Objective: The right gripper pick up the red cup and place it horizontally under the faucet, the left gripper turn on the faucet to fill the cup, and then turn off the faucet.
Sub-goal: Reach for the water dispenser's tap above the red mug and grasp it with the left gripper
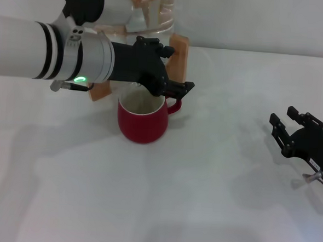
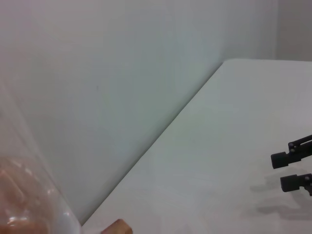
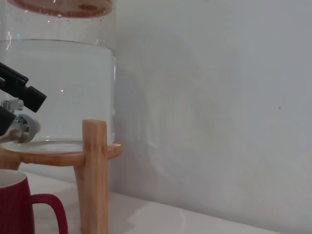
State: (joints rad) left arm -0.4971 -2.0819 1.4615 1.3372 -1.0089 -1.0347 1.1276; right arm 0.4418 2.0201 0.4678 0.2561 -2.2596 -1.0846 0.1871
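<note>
We are observing the red cup (image 1: 142, 120) standing upright on the white table (image 1: 200, 200), directly in front of the wooden stand (image 1: 179, 53) that is carrying the clear water jug (image 3: 63, 87). The left gripper (image 1: 171, 90) is reaching in from the left and hovering just above the cup's far rim; in the right wrist view its black prongs are sitting around the chrome faucet (image 3: 22, 127), though we cannot tell whether they are clamping it. The right gripper (image 1: 284, 124) is resting well apart at the right of the table, its prongs standing apart and holding nothing.
</note>
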